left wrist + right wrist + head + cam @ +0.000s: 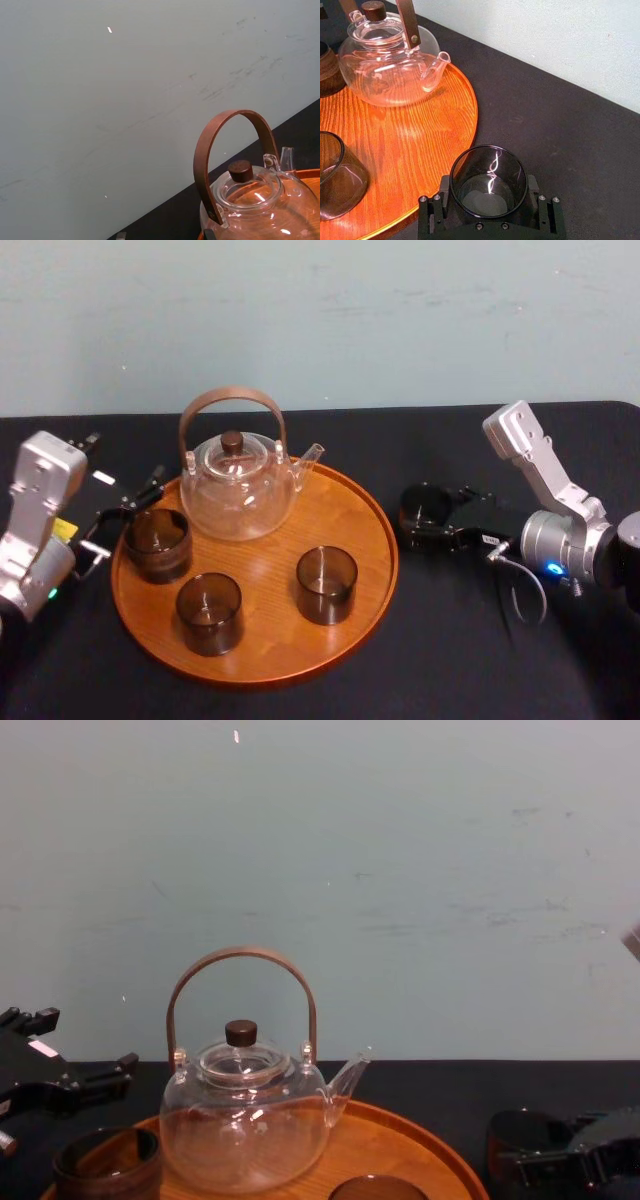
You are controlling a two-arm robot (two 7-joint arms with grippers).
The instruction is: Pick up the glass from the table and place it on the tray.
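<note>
Your target, a dark smoky glass (488, 172), is a short, round, empty tumbler. It stands upright with its mouth open upward, clasped on both sides between the fingers of the right gripper (430, 512). It sits over the black cloth table (450, 650), just beside the right rim of the round orange-brown wooden tray (388, 552), not on it.

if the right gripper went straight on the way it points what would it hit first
Probably the rim of the tray, close ahead of the right gripper and the glass it holds; depth is unclear, so it might only graze it.
</note>
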